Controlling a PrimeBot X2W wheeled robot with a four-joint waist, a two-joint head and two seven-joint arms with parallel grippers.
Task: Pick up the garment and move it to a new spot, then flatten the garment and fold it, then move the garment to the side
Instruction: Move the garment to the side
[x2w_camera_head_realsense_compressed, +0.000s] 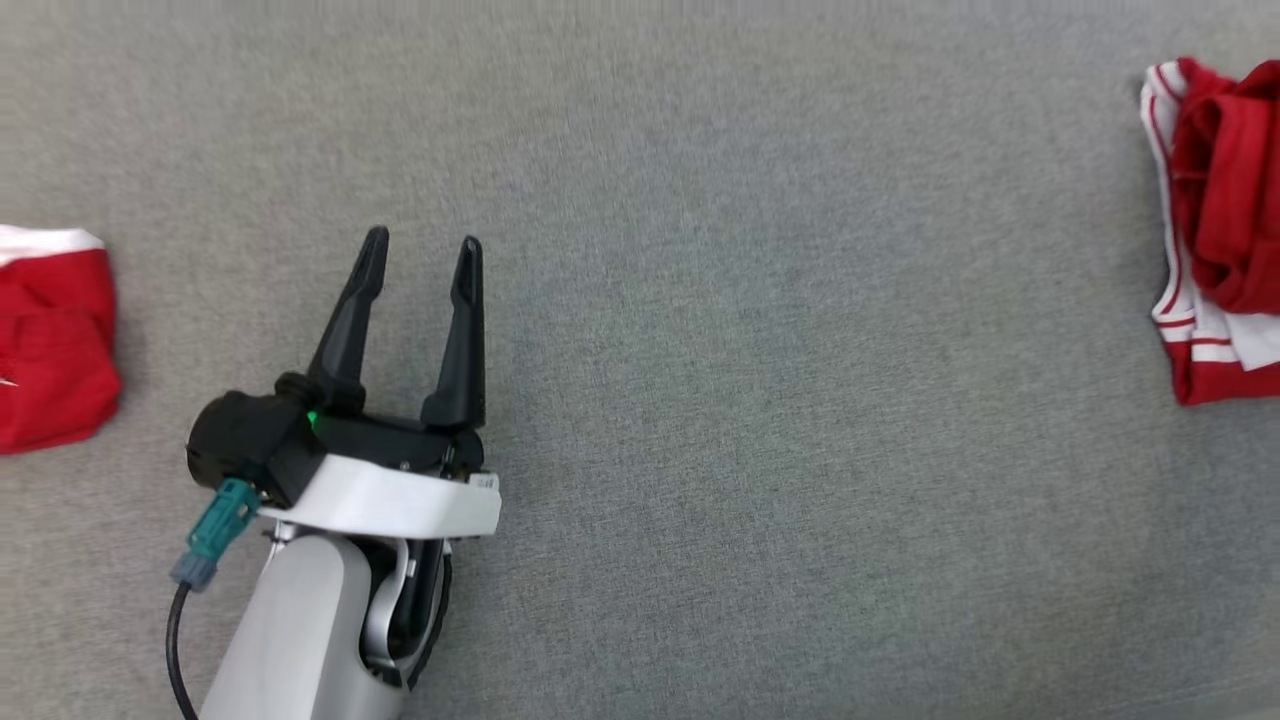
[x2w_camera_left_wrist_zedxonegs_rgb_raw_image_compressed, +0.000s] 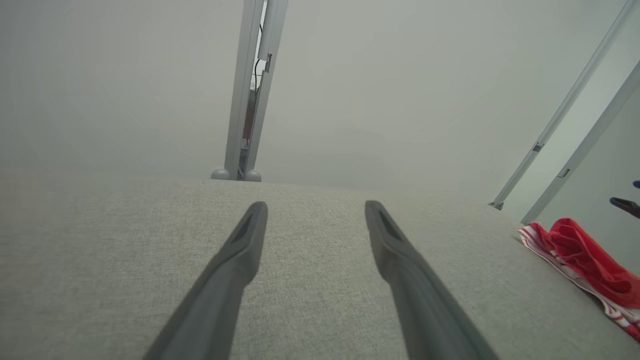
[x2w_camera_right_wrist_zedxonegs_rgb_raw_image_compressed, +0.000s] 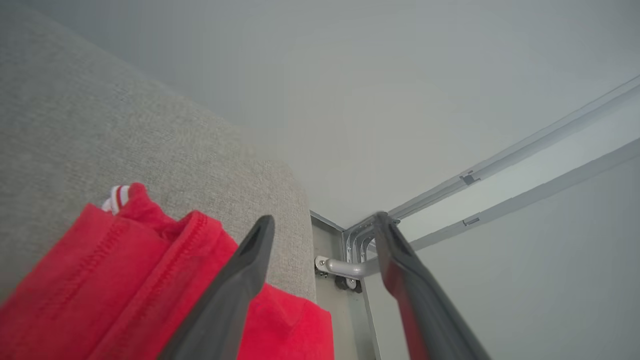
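I see my left gripper (x2w_camera_head_realsense_compressed: 422, 242) over the left part of a grey fabric surface (x2w_camera_head_realsense_compressed: 760, 420), its two dark fingers spread apart with nothing between them. My right gripper (x2w_camera_right_wrist_zedxonegs_rgb_raw_image_compressed: 324, 220) is likewise spread wide and empty, over the red garment (x2w_camera_head_realsense_compressed: 1220, 200), which lies bunched with white striped trim at the surface's right edge. Another red cloth (x2w_camera_head_realsense_compressed: 50, 350) lies at the left edge.

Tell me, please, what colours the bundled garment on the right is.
The garment is red with white, red-striped trim, clearest in the head view.
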